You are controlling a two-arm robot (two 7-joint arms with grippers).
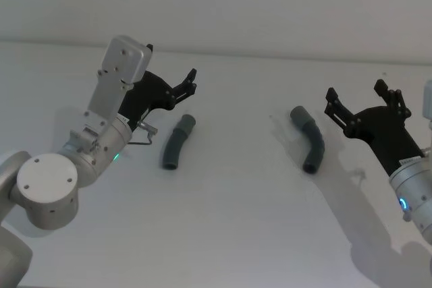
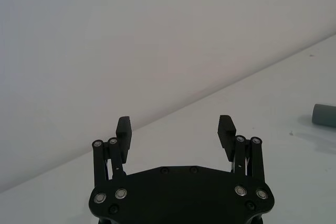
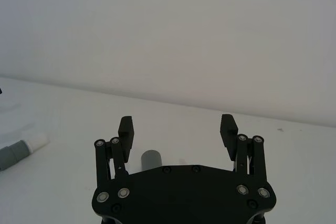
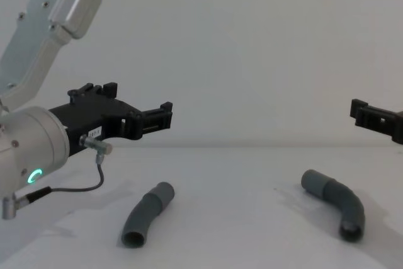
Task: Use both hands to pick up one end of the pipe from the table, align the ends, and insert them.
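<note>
Left pipe pc (image 1: 177, 142) & right pipe pc (image 1: 309, 138), dark-grey elbows, flat on white table (image 1: 236, 234), well apart, open mouths toward robot, grey tip (image 3: 38, 141) on left pc, left gripper (image 1: 192, 80) & right gripper (image 1: 356, 90) spread wide, empty

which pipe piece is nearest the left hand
The left pipe piece, lying just beside the left hand; the other pipe piece lies by the right hand.

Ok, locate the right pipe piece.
In the head view the right pipe piece lies on the table, right of centre, just left of the open right gripper.
</note>
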